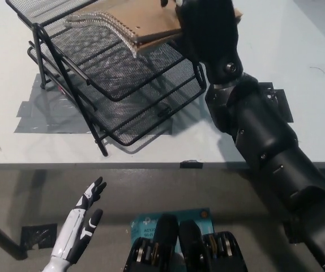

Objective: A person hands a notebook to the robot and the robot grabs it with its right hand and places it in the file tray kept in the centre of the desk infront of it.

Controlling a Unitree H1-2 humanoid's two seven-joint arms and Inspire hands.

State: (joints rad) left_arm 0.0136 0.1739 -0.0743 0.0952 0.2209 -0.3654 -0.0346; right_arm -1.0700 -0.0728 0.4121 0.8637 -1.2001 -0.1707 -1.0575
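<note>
Bulky black right arm; slim white left hand

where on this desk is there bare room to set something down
Bare white desk lies right of the right hand, and along the front edge left of the file tray. Crowded at the tray's top tier, where the right hand holds the notebook above it.

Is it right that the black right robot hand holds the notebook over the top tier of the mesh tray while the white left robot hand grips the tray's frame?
Not quite. The head view shows the left robot hand open below the desk edge, touching nothing. The right robot hand does hold the notebook over the tray's top tier.
</note>
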